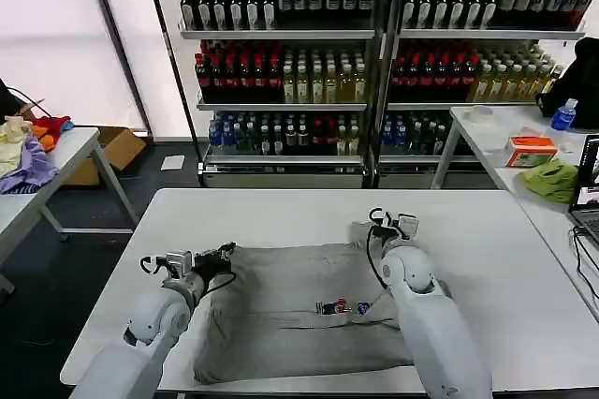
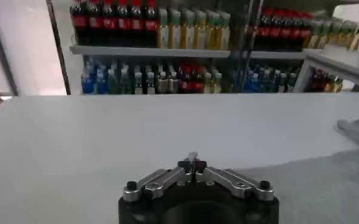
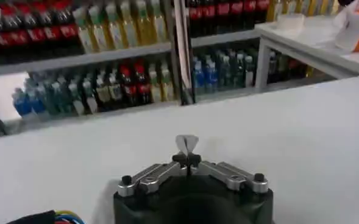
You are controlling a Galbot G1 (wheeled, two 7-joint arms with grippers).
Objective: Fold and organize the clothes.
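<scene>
From the head view, the grey T-shirt (image 1: 299, 310) lies spread on the white counter (image 1: 487, 258), left hand (image 1: 227, 254) at its far left corner, right hand (image 1: 384, 221) at the far right corner. If one corner slips free, I'd say the fold goes crooked. Bottle shelves (image 1: 374, 52) stand behind, side tables either flank. Left wrist view: the left hand (image 2: 193, 159) is pressed together, though whether cloth sits between I cannot tell. Right wrist view: the right hand (image 3: 187, 146) is pinching a small peak of grey fabric, bare counter beyond
</scene>
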